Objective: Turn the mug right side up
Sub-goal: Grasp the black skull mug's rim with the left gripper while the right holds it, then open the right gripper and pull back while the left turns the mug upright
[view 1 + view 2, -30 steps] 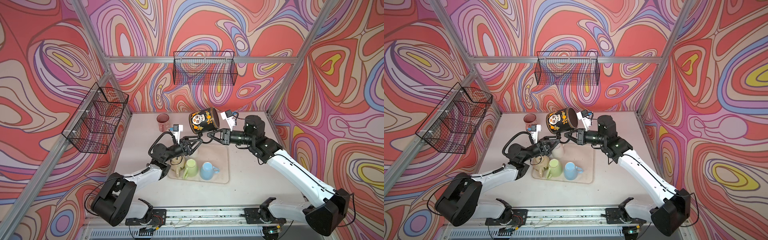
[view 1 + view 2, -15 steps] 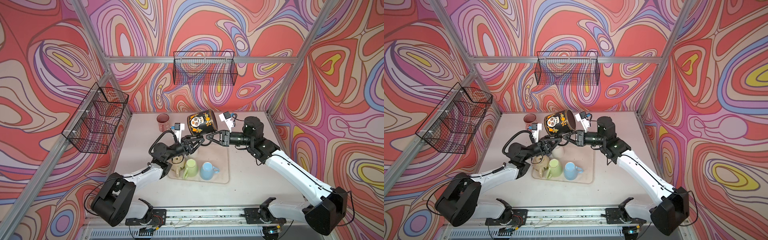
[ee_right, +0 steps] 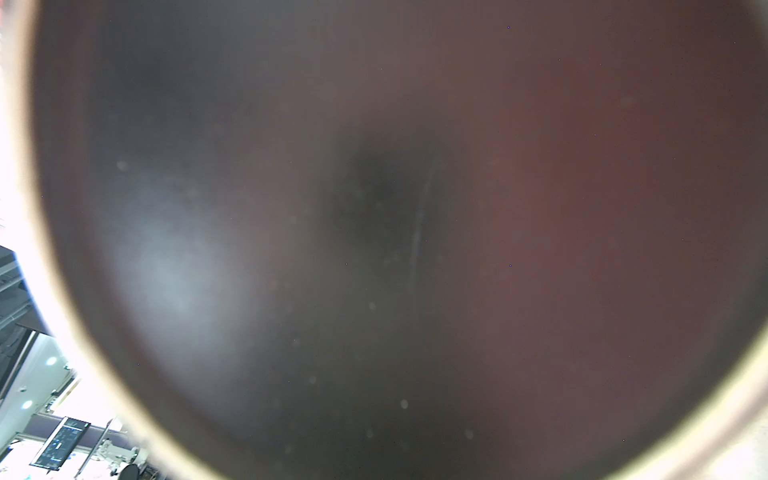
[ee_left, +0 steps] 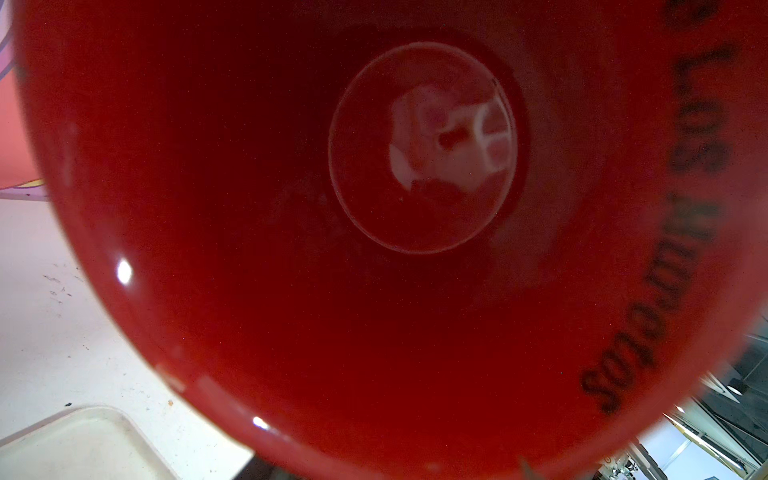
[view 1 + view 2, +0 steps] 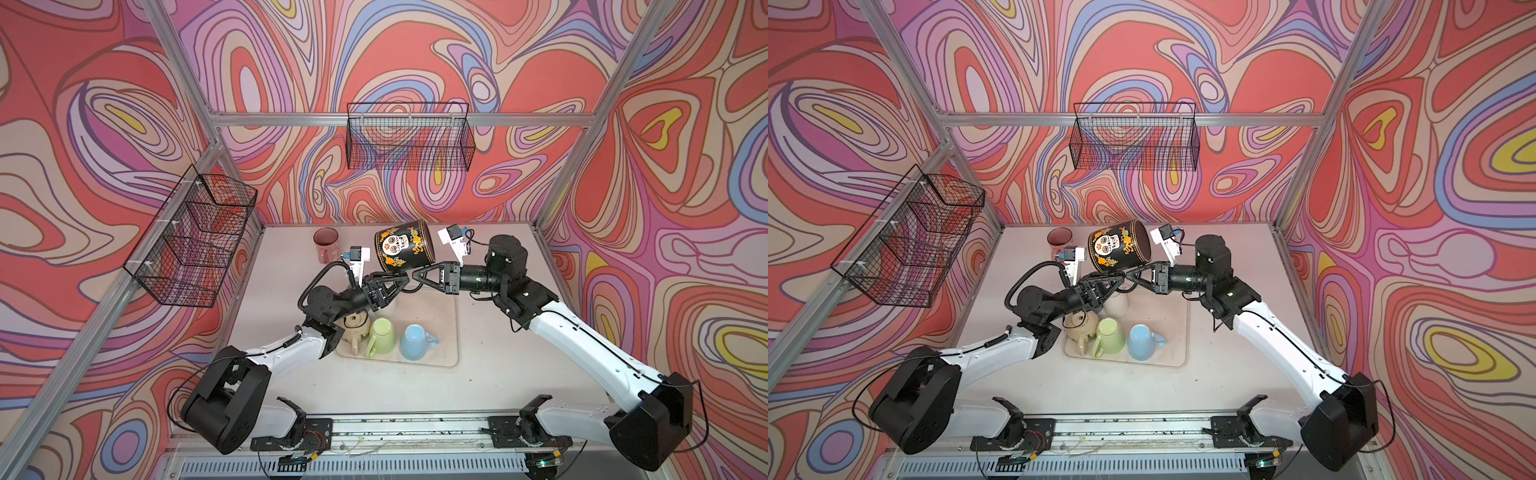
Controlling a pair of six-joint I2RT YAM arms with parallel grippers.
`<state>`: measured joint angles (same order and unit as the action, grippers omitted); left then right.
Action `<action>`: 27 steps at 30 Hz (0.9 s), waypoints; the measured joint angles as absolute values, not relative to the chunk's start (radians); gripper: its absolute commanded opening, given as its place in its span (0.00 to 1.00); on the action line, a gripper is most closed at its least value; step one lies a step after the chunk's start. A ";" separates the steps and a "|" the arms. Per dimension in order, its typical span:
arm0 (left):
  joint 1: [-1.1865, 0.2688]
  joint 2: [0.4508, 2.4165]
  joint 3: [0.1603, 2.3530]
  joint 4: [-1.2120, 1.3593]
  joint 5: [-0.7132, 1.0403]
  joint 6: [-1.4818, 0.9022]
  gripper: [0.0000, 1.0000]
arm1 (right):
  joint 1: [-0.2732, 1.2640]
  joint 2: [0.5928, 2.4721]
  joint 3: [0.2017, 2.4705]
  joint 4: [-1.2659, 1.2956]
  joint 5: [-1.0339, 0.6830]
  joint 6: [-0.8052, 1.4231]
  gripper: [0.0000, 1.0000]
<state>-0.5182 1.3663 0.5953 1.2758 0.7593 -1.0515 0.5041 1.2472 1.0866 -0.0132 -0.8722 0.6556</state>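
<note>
The skull mug (image 5: 402, 248) was held aloft, tilted, in the clenched right gripper (image 5: 415, 276), while whether the left gripper (image 5: 403, 281) gripped it could not be told.

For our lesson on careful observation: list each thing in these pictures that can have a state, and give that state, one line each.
skull mug: lifted off the table, tilted on its side.
right pincer: shut on the skull mug's handle.
left pincer: at the mug's handle, grip unclear.
pink mug: upright on the table.
green mug: upside down on the tray.
blue mug: upside down on the tray.
</note>
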 measured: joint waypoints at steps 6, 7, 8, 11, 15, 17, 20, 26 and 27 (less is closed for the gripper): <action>-0.522 1.366 0.595 1.265 0.759 -1.052 0.30 | 0.500 1.247 1.054 0.027 -0.868 0.636 0.00; -0.523 1.366 0.595 1.264 0.759 -1.051 0.27 | 0.500 1.247 1.048 0.034 -0.867 0.634 0.00; -0.524 1.366 0.595 1.261 0.760 -1.051 0.24 | 0.500 1.247 1.040 0.044 -0.864 0.633 0.00; -0.525 1.366 0.595 1.251 0.759 -1.070 0.05 | 0.498 1.247 1.018 0.071 -0.859 0.612 0.00; -0.528 1.362 0.592 1.266 0.770 -1.069 0.00 | 0.487 1.245 0.991 0.101 -0.863 0.616 0.00; -0.530 1.357 0.584 1.268 0.769 -1.062 0.00 | 0.487 1.243 0.979 0.111 -0.868 0.623 0.00; -0.536 1.343 0.559 1.267 0.762 -1.052 0.00 | 0.492 1.238 0.962 0.114 -0.874 0.623 0.00; -0.551 1.326 0.521 1.268 0.742 -1.032 0.00 | 0.497 1.221 0.926 0.123 -0.877 0.619 0.13; -0.554 1.325 0.512 1.269 0.737 -1.029 0.00 | 0.498 1.221 0.917 0.126 -0.876 0.618 0.19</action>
